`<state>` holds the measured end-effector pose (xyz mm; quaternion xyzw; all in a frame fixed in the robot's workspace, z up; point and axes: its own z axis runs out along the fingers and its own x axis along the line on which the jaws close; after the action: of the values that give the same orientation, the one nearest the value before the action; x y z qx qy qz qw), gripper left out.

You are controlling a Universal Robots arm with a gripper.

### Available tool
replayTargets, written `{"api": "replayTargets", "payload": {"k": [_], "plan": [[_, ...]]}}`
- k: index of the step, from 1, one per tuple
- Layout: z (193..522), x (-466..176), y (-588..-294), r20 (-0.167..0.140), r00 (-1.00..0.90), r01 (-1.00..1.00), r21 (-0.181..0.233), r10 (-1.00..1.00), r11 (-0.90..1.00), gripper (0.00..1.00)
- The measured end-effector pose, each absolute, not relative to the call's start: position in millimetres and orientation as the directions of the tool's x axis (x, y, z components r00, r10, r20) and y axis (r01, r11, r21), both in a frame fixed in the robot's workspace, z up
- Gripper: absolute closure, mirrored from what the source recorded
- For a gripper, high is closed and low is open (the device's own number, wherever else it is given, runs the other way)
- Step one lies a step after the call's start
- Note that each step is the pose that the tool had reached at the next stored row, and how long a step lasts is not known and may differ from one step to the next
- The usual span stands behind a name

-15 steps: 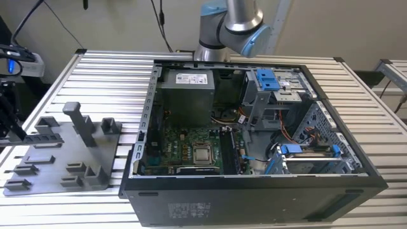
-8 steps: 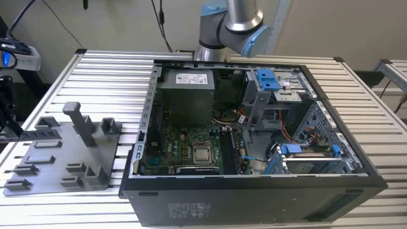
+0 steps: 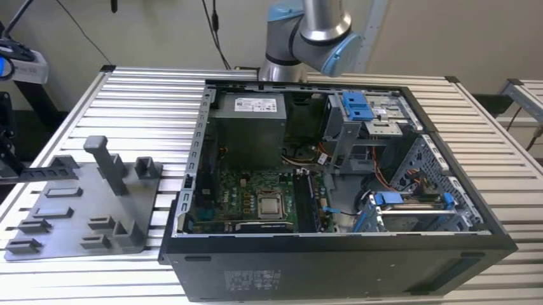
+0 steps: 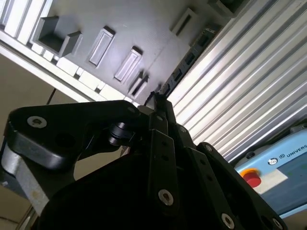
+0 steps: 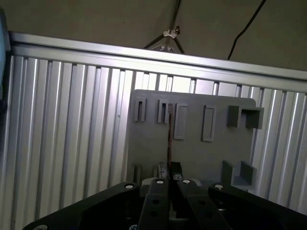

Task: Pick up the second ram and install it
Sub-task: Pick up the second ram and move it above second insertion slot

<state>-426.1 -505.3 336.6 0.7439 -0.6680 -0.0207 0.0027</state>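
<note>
Starting with the exterior view, you see the arm [image 3: 309, 35] cut off by the frame's upper edge, the open case [image 3: 339, 190] lying on the table [image 3: 144, 101], and the tray [image 3: 60, 216] just beside the case on the exterior view's left. In the second wrist view, your gripper [image 4: 158, 103] has its jaws drawn close together on the ram [image 4: 187, 62], which juts out past the fingertips as a dark strip with the tray behind it. The gripper's own body hides the held end. In the first wrist view you look along the ram's edge, so it shows as a thin dark line running out from the pinched jaws across the tray. Its label and chips are hard to make out.
</note>
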Motion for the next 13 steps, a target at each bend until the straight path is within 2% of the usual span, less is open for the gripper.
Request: {"api": "replayTargets", "payload": {"k": [13], "plan": [[374.0,-426.1,-505.3,-0.027,0.107,-0.994,0.032,-0.994,-0.108,0.87]]}}
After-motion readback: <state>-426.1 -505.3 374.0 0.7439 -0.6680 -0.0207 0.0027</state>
